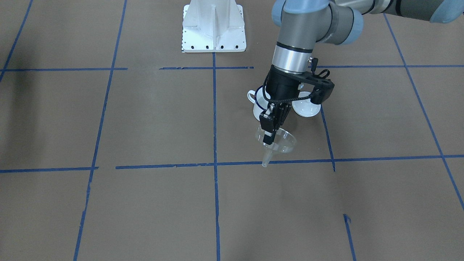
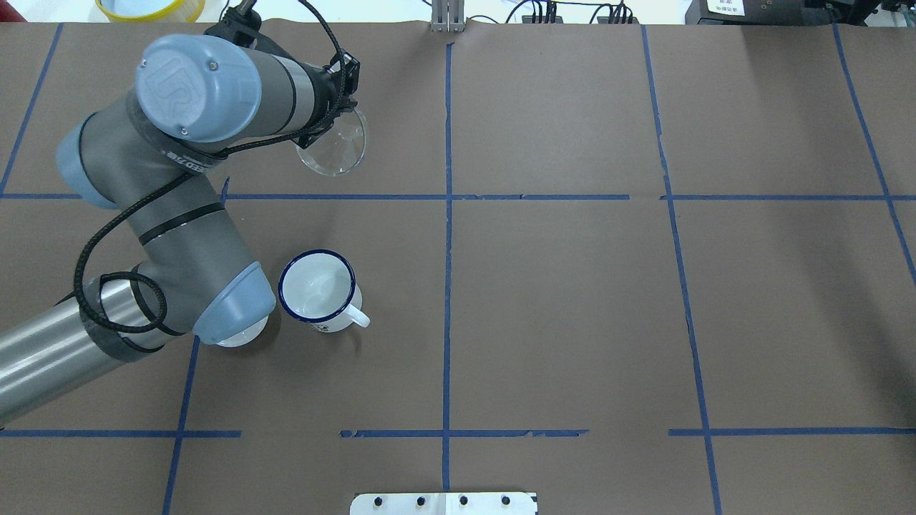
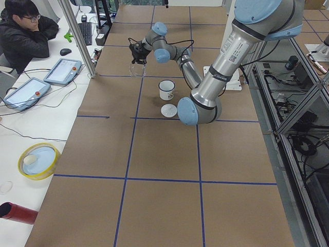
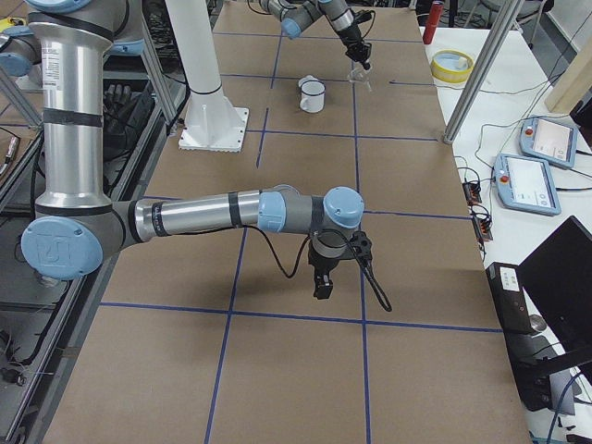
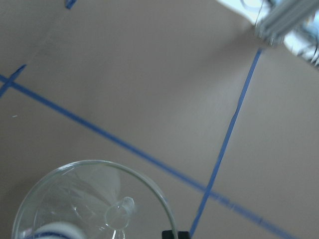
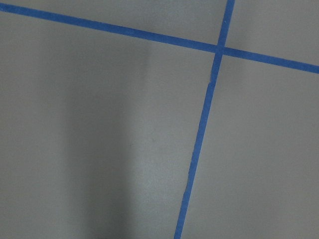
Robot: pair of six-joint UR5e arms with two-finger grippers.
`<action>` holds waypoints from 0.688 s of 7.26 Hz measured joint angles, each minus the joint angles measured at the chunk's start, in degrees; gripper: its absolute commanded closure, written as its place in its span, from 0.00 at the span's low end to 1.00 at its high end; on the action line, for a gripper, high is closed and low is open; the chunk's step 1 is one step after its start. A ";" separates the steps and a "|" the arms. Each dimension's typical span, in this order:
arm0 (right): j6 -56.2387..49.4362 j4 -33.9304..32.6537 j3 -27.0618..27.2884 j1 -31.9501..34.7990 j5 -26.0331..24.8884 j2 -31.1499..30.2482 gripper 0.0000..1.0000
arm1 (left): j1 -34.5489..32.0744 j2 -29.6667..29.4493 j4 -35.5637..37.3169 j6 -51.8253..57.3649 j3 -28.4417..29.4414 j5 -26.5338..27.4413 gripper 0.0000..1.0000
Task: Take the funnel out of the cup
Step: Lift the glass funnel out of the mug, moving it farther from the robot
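Note:
My left gripper (image 1: 269,139) is shut on the rim of the clear plastic funnel (image 1: 278,142) and holds it tilted, spout down, well above the table, away from the cup. The funnel also shows in the overhead view (image 2: 333,145) and in the left wrist view (image 5: 94,203). The white enamel cup (image 2: 317,290) with a dark blue rim stands upright and empty behind the gripper, partly hidden in the front view (image 1: 257,106). My right gripper (image 4: 321,281) hangs over bare table far off; I cannot tell if it is open or shut.
A round white lid (image 1: 307,107) lies beside the cup, partly under my left arm's elbow (image 2: 232,304). The white robot base (image 1: 214,29) stands at the table's edge. A yellow bowl (image 3: 38,160) and tablets sit on the side desk near an operator.

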 measured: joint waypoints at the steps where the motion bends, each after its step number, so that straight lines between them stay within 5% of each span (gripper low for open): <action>1: 0.00 0.00 -0.01 0.00 0.00 0.00 0.00 | -0.21 -0.08 -7.47 -6.20 6.49 4.74 1.00; 5: 0.00 0.00 -0.03 0.00 0.00 0.00 0.00 | -1.32 -0.51 -23.79 -13.31 24.39 12.60 1.00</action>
